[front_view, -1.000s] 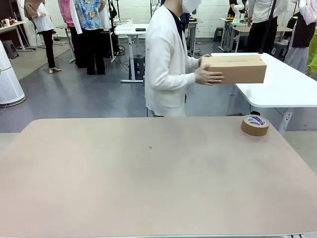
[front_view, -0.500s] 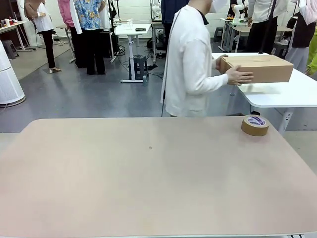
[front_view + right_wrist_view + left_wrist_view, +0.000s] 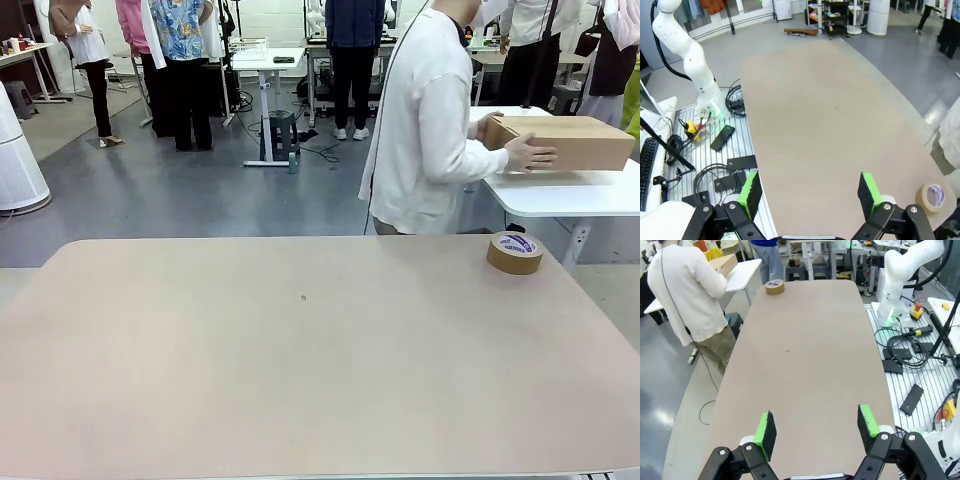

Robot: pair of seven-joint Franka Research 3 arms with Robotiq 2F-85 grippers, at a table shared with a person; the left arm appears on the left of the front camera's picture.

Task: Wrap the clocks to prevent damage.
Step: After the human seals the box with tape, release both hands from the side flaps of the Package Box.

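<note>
No clocks are in view. The beige table (image 3: 300,360) holds a roll of brown tape (image 3: 515,252) at its far right corner. The tape (image 3: 774,287) lies far ahead in the left wrist view and near the lower right edge (image 3: 933,196) in the right wrist view. My left gripper (image 3: 816,424) hangs open over the near end of the table (image 3: 810,355) with nothing between its fingers. My right gripper (image 3: 808,191) is open too, high above the table (image 3: 830,125). A person in white (image 3: 430,130) holds a cardboard box (image 3: 560,143) at a white side table (image 3: 570,195).
The other arm's white base (image 3: 895,285) stands beside the table with cables and a black device on the slatted floor panel (image 3: 920,385). A second arm base (image 3: 695,60) shows in the right wrist view. Other people and desks are farther back (image 3: 180,60).
The person has turned and stepped to the right, carrying the cardboard box from in front of the body over to the white side table. The tape and both grippers have not moved.
</note>
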